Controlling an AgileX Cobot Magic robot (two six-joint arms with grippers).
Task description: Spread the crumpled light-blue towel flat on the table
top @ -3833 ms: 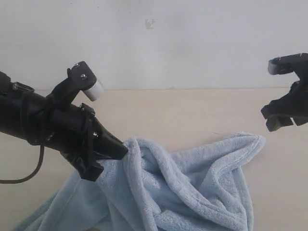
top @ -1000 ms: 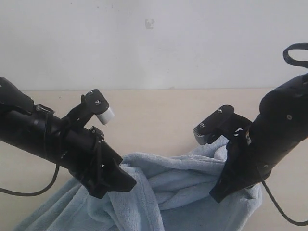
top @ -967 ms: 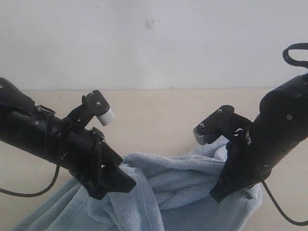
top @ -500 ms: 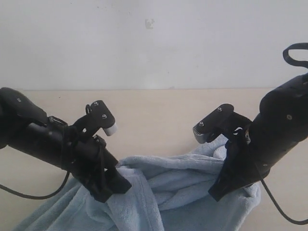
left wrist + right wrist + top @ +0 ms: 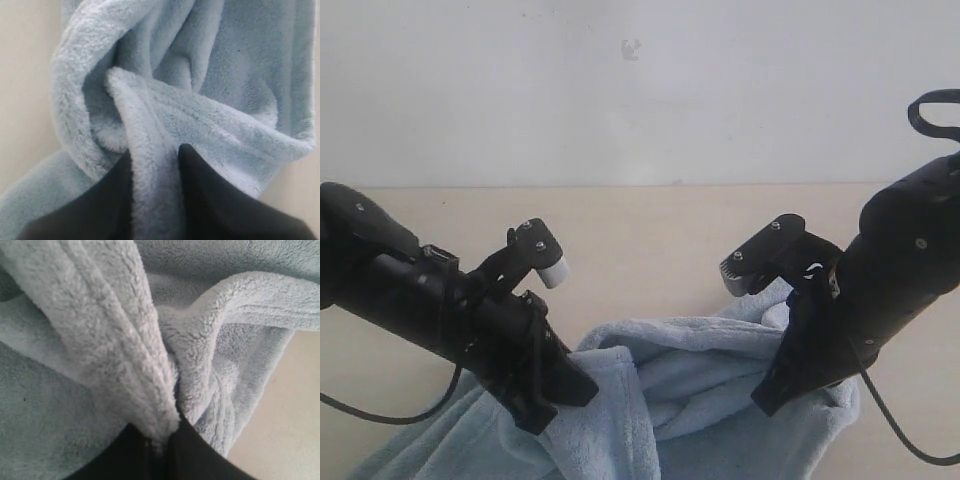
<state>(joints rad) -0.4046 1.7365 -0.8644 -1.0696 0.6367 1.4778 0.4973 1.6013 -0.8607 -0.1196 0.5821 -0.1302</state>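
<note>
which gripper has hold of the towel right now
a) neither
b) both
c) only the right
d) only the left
b: the left wrist view shows the left gripper closed on a fold of the towel, and the right wrist view shows the right gripper closed on another bunched fold.
</note>
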